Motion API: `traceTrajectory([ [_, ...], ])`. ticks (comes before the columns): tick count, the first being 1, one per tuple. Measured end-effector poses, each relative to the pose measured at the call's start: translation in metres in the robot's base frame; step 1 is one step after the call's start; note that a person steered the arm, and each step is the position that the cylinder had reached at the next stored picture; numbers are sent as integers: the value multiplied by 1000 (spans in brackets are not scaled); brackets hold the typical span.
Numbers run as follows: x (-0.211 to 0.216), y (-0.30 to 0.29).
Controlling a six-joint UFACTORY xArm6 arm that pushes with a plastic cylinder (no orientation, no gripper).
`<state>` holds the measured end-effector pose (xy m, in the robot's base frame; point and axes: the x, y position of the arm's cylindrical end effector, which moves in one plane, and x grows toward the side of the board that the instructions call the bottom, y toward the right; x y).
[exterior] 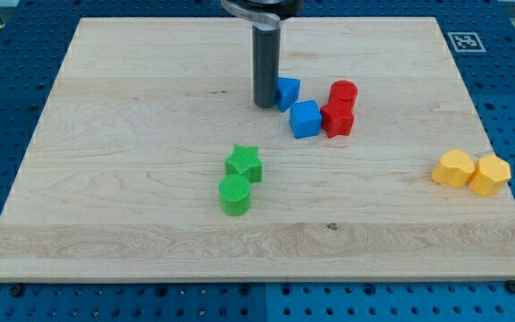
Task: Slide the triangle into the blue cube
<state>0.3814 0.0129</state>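
A blue triangle (288,91) lies near the view's top centre of the wooden board (132,179). My tip (265,104) stands right against the triangle's left side. A blue cube (305,119) sits just below and right of the triangle, very close to it or touching. The dark rod rises from the tip to the view's top edge.
A red cylinder (342,93) and a red block (338,118) stand right of the blue cube, the block against it. A green star (244,163) and a green cylinder (235,194) sit at centre. Two yellow blocks (454,168) (490,174) lie at the right edge.
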Motion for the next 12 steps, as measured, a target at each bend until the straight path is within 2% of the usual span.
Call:
traceTrajectory([
  [2,0,14],
  [4,-48,9],
  [6,-16,28],
  [7,-16,28],
  [8,-2,-23],
  [9,15,-26],
  [10,34,5],
  [12,40,6],
])
